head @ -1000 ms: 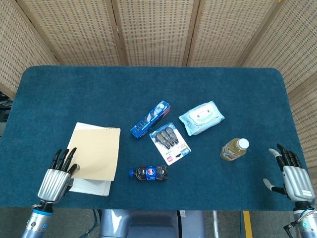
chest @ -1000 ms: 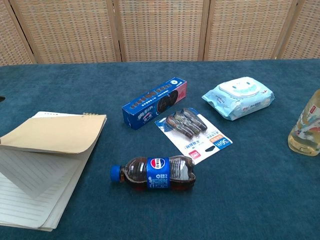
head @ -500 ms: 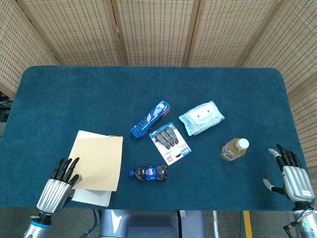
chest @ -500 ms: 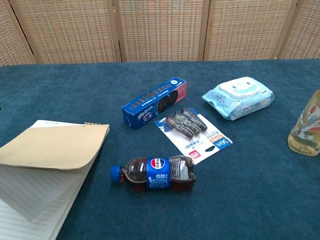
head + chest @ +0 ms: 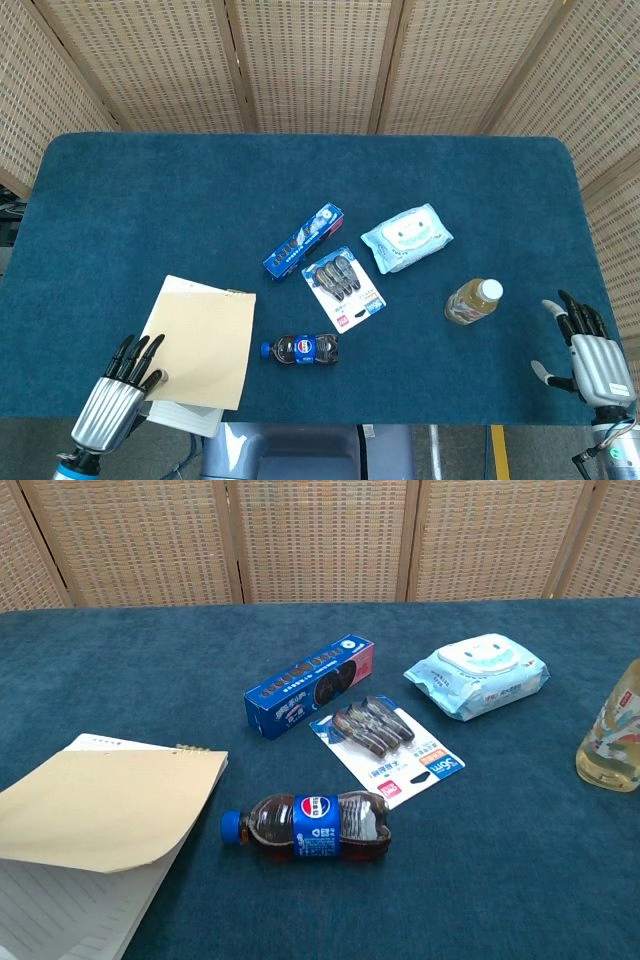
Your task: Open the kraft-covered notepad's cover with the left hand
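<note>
The kraft-covered notepad (image 5: 200, 340) lies at the near left of the blue table, spiral edge pointing away from me. In the chest view its kraft cover (image 5: 110, 805) hangs lifted above the lined pages (image 5: 60, 920). My left hand (image 5: 115, 400) is at the cover's near left corner, thumb against the edge, and holds the cover up. The chest view does not show that hand. My right hand (image 5: 590, 362) hovers at the near right table edge, fingers spread, holding nothing.
A small cola bottle (image 5: 302, 349) lies just right of the notepad. Farther back are a blue cookie box (image 5: 303, 240), a carded pack of correction tapes and a wipes packet (image 5: 406, 236). A tea bottle (image 5: 472, 301) stands at the right.
My left hand has drawn back toward the near edge, and the notepad has slid with it. The raised cover now hangs lower over the pages. The right hand has stayed put.
</note>
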Tool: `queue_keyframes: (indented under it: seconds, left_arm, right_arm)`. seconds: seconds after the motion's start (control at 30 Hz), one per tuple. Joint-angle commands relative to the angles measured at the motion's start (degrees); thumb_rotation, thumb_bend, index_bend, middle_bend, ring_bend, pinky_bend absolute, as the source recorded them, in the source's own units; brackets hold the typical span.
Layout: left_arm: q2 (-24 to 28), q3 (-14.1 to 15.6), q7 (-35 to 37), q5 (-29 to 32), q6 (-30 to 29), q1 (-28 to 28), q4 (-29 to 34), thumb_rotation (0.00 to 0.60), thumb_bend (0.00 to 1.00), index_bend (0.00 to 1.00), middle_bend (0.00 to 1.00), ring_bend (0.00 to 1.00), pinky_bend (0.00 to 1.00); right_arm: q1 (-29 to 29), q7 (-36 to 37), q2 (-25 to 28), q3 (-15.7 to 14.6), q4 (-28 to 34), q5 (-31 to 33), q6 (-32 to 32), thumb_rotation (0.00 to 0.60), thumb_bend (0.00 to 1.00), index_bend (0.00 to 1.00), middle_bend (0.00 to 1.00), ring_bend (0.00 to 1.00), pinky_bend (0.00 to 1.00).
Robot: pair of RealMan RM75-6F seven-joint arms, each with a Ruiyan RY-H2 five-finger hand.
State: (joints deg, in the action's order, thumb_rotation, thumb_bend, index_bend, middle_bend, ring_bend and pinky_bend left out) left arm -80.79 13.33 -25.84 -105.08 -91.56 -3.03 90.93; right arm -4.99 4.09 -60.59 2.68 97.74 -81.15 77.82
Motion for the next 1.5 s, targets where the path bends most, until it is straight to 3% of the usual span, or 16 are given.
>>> queue_keyframes:
  seconds: [0.03,0.2,0.53,1.13,1.5]
  left_arm:
    - [0.4,0.3,0.2,-0.6,0.1,0.4,0.3,0.6,0.69,0.79,0.0,0.0,0.0]
    - [0.7,0.3,0.3,-1.5,-0.1,1.0,0.4,0.6,0.69,0.79,0.0,0.0,0.0]
    - [1.8,-4.8,-0.2,0.4,1.4,-0.7,2.6,0.6,0.69,0.79,0.0,0.0,0.0]
    - [5.1,-21.0,-4.7,12.9,11.2,-11.3,9.1,0.6,0.69,0.79,0.0,0.0,0.0]
    - [4.3,-26.3,-7.9,21.9,15.7,-16.0,8.5,0.6,0.69,0.79,0.0,0.0,0.0]
  right_arm:
    - [0.0,0.0,0.0,0.0,0.0,0.0,0.0,0.6,0.26,0.11,0.0,0.0,0.0]
    - [0.0,-0.1,0.0,0.0,0.0,0.0,0.0,0.6,0.26,0.11,0.0,0.0,0.0]
    - [0.0,-0.1,0.1,-0.1,0.1,0.0,0.0,0.6,0.26,0.11,0.0,0.0,0.0]
    - [-0.1,0.1,0.1,0.0,0.1,0.3,-0.4,0.6,0.26,0.11,0.0,0.0,0.0]
    - [-0.2,0.4,0.1,0.0,0.0,0.3,-0.7,0.6,0.26,0.11,0.0,0.0,0.0]
